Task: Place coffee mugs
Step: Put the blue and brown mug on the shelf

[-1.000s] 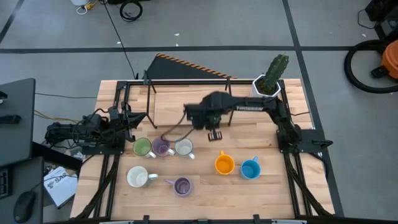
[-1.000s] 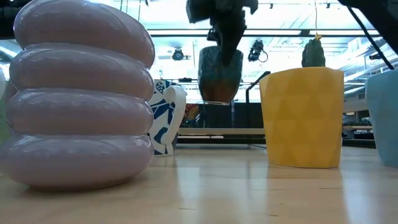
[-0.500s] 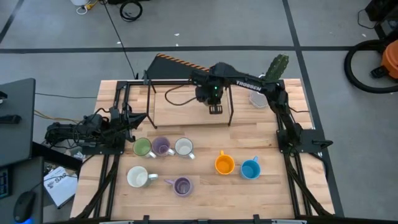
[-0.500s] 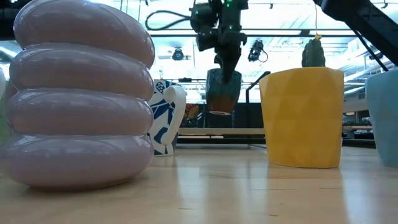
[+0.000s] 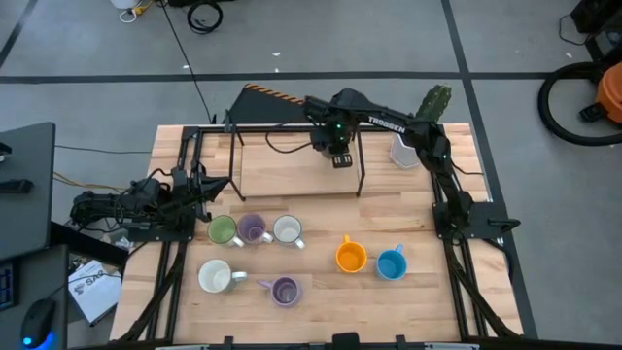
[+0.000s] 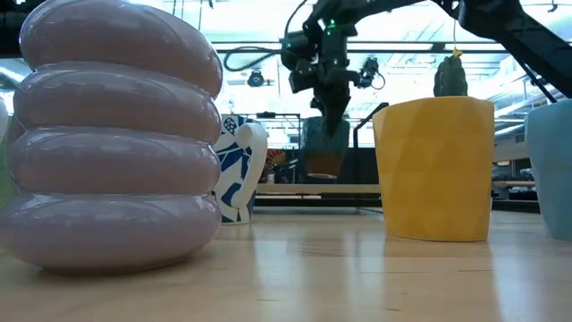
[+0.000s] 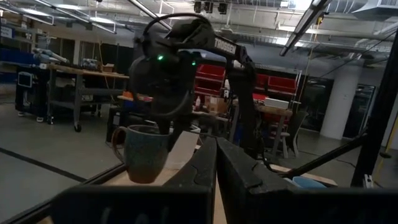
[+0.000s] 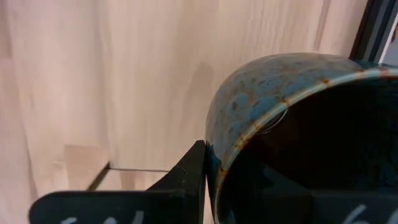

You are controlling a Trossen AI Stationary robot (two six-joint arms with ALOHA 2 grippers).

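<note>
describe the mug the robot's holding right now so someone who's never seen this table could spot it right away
Start at the black metal rack across the table's far side. By it the right gripper holds the dark mug in the air. Unlike the green, purple, white, orange and blue mugs standing on the near side, it is speckled blue-brown with a rust-coloured rim.

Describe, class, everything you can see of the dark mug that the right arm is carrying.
The dark mug is round and glazed, teal-blue speckled with rusty brown, browner near its base, with a loop handle and a dark inside. It looks ceramic. It hangs upright in the air, clear of the table, over its far side by the black frame. The right gripper pinches its rim from above; nothing else touches it.
</note>
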